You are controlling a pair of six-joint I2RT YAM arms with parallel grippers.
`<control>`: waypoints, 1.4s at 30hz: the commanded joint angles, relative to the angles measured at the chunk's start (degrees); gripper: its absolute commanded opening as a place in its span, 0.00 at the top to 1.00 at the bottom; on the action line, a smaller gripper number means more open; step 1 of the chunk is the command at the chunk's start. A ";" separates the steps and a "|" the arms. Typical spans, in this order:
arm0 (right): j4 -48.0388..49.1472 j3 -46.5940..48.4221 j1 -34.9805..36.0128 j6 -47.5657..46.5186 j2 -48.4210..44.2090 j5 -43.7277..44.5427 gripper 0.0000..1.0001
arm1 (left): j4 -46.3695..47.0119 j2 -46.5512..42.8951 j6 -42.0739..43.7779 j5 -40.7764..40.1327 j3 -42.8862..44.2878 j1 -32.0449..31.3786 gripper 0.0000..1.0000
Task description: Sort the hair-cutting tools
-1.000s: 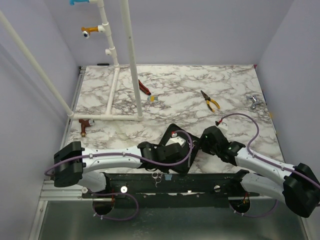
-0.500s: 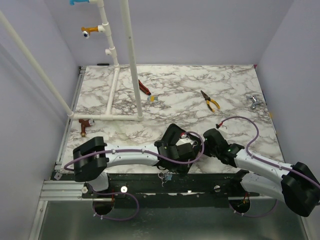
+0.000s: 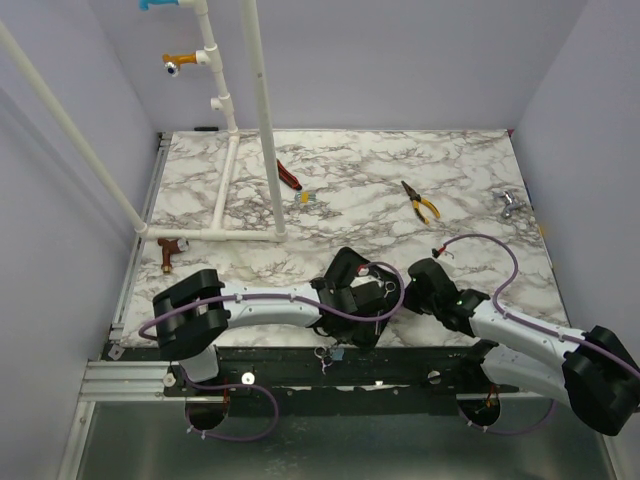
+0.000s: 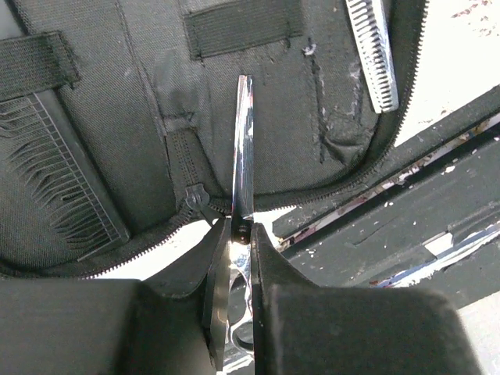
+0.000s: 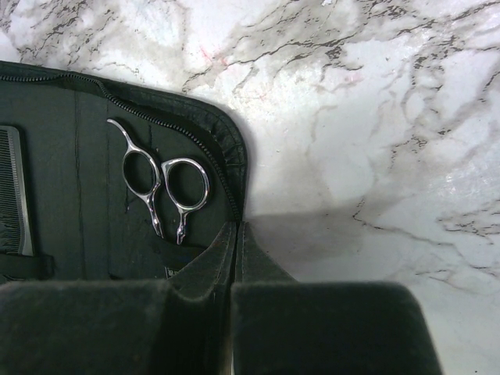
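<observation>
An open black zip case (image 4: 117, 94) lies at the table's near edge, mostly hidden under the wrists in the top view. My left gripper (image 4: 241, 234) is shut on a silver scissors (image 4: 244, 148). Its blade points out over the case, and its rings (image 3: 322, 352) hang past the table's front edge. A black comb (image 4: 62, 180) sits in the case's left part, and a toothed silver scissors blade (image 4: 373, 47) in the right part. My right gripper (image 5: 236, 234) is shut with its tips at the case's zip edge (image 5: 226, 164), beside scissors rings (image 5: 160, 183) and the comb (image 5: 16, 195).
Yellow-handled pliers (image 3: 421, 202) and a red-and-black-handled tool (image 3: 289, 175) lie at the back of the marble table (image 3: 470, 170). A white pipe frame (image 3: 262, 120) stands at the back left, with a brown fitting (image 3: 167, 252) nearby. A metal piece (image 3: 508, 204) lies far right. The black base rail (image 4: 406, 226) runs along the front.
My left arm has moved down, carrying the scissors over the case. The right arm has barely moved.
</observation>
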 commanded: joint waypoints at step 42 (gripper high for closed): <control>1.93 -4.44 0.30 0.27 -0.93 -5.28 0.99 | 3.47 14.04 -2.45 -2.79 13.36 7.75 1.00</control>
